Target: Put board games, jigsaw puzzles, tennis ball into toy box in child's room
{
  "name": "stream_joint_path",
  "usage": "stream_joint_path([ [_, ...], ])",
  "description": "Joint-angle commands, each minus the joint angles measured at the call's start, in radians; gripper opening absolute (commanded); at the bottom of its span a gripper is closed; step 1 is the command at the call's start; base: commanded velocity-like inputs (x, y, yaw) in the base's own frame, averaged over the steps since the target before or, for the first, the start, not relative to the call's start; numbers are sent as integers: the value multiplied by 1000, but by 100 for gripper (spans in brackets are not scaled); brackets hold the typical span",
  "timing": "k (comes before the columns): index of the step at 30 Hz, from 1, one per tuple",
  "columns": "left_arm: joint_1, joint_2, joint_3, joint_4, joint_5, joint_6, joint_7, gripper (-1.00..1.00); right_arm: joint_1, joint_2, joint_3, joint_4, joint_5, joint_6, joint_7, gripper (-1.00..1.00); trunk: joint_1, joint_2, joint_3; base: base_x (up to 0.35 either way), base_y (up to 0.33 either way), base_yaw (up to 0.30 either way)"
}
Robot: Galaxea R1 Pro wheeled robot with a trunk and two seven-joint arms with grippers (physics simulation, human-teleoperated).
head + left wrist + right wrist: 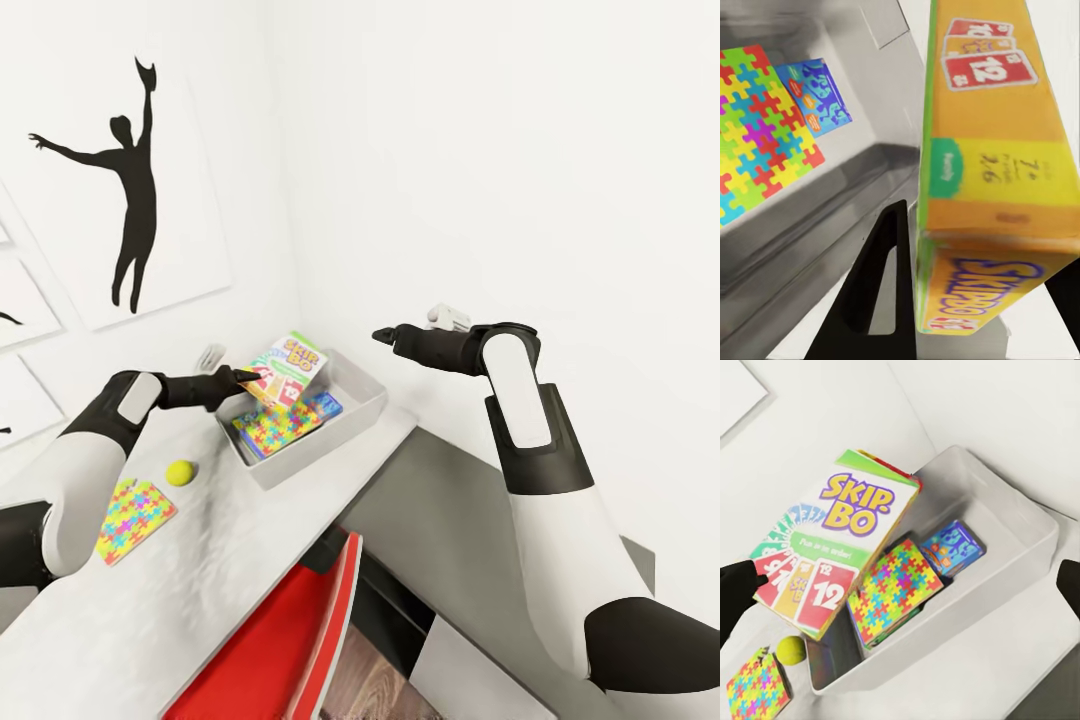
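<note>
The long grey table (120, 640) runs along the wall, and at its far end sits the toy box (365, 408), already holding a jigsaw puzzle (275, 427) and the blue board game (326, 405) lying flat on its floor. The left gripper (246, 377) is clamped on one end of the SKIP-BO box (287, 368), which hangs tilted over the far rim of the bin, part of it above the inside and part above the tabletop. That is where I'd worry: let go at this angle and the box could catch the rim and slide back onto the table, or land leaning on the puzzle and jut above the edge, crowding what must follow. The right gripper (384, 336) hovers above the far side of the bin with its fingers apart and nothing between them; a drift downward could knock the bin's wall. The smaller jigsaw puzzle (132, 517) lies flat near the table's front edge, and the tennis ball (180, 472) just beside it would roll if the left arm brushed it. Readable print: "SKIP-BO" on the lid, red cards numbered 12 and 10, and "7+" on the yellow side.
</note>
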Motion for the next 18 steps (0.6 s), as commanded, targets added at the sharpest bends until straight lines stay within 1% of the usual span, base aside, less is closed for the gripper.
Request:
stream_joint_path([
  [1,-2,0,6,0,-7,6,-15,-100,-1,0,0,-1,-10,2,-10,100,0,-2,-4,0,0,0],
  [3,-6,6,7,1,-5,7,-26,-100,-1,0,0,-2,-10,2,-10,100,0,-2,-7,0,0,0],
  [5,-8,17,13,5,-4,7,-34,-100,-1,0,0,-2,-10,2,-10,100,0,-2,-10,0,0,0],
  [6,-8,20,24,7,-3,8,-42,-100,-1,0,0,-2,-10,2,-10,100,0,-2,-12,0,0,0],
  [8,-9,24,64,10,-4,14,-71,-100,-1,0,0,-2,-10,3,-10,100,0,-2,-15,0,0,0],
  [9,-9,24,76,12,-4,17,-81,-100,-1,0,0,-2,-10,2,-10,100,0,-2,-17,0,0,0],
  [10,-9,25,96,17,-4,30,-99,-100,-1,0,0,-3,-10,2,-10,100,0,-2,-18,0,0,0],
  [12,-9,27,121,30,-5,66,-128,-100,-1,1,1,-4,-10,1,-10,100,0,-2,-22,0,0,0],
  [14,-9,28,132,37,-5,89,-141,-100,-1,1,2,-4,-10,0,-10,100,0,-2,-25,0,0,0],
  [18,-9,29,143,50,-4,107,-148,-100,-1,2,18,-4,-10,0,-10,100,0,-2,-31,0,0,0],
])
